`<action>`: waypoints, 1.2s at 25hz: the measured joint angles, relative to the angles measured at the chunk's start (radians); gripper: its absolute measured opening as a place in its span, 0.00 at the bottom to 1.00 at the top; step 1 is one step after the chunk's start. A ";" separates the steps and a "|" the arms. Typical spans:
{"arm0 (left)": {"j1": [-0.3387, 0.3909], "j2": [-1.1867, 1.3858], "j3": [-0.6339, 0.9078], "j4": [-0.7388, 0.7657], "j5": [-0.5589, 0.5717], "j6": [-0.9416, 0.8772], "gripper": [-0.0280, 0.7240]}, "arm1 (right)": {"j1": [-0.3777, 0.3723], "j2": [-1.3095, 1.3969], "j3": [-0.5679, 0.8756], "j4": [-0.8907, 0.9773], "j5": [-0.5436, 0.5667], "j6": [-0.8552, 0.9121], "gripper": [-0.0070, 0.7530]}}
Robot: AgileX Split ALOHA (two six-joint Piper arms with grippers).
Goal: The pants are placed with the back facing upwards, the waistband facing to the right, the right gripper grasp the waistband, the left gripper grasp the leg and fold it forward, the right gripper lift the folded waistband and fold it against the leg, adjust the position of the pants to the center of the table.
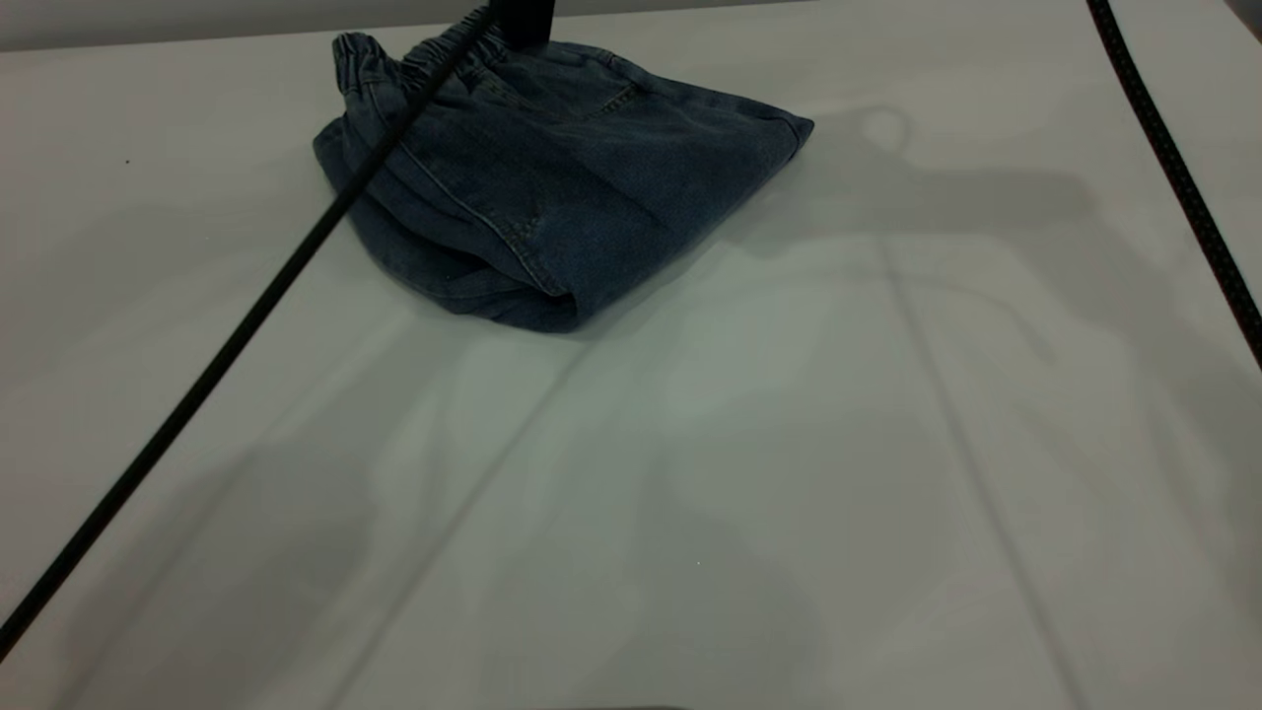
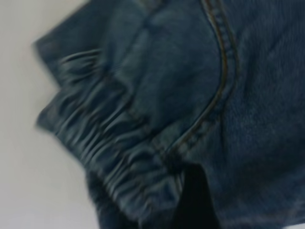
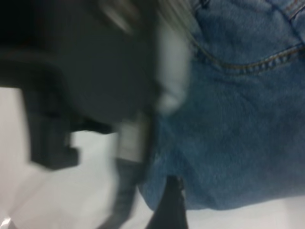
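One compact bundle of denim, the pants (image 1: 552,187), lies folded in the upper left of centre in the exterior view, toward the far edge of the pale surface (image 1: 789,473) and well off its middle. Its gathered waistband (image 1: 414,59) is stacked at the bundle's upper left corner, and a rounded fold faces the lower part of the frame, which suggests both folds are done and only the shift to the centre is left. The cloth looks dark, soft and thick, with orange seam stitching and a curved pocket line; the printed leg is not visible. A dark block at the top edge, probably the left tool (image 1: 523,20), sits right above the waistband, likely placed to drag the bundle; whether it is clenched or released cannot be told. The right tool (image 3: 167,205) shows only a dark tip at the denim's edge, its state equally unclear. A black cable (image 1: 227,345) crosses the bundle diagonally.
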 joint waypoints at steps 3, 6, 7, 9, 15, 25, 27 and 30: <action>0.008 0.056 0.000 0.001 0.000 0.105 0.72 | 0.000 0.000 0.000 -0.017 0.012 0.000 0.78; 0.011 0.100 0.000 -0.009 0.000 0.181 0.72 | -0.001 0.000 0.000 -0.030 0.011 0.003 0.78; 0.011 0.115 0.000 -0.018 0.000 0.199 0.72 | -0.001 0.000 0.000 -0.034 0.011 0.003 0.78; 0.011 0.144 0.000 -0.036 0.000 0.217 0.72 | -0.001 0.000 0.000 -0.044 0.011 0.004 0.78; 0.012 0.194 -0.012 -0.065 0.000 0.204 0.72 | -0.001 0.000 0.000 -0.050 0.008 0.007 0.78; -0.034 0.201 -0.032 -0.087 0.000 -0.315 0.72 | -0.069 0.000 0.000 -0.051 0.005 0.007 0.78; -0.051 0.204 -0.049 -0.099 -0.002 -0.443 0.72 | -0.087 0.000 0.000 -0.051 0.006 0.007 0.78; -0.072 0.214 -0.075 -0.116 -0.003 -0.584 0.72 | -0.105 0.000 0.000 -0.051 0.012 0.007 0.78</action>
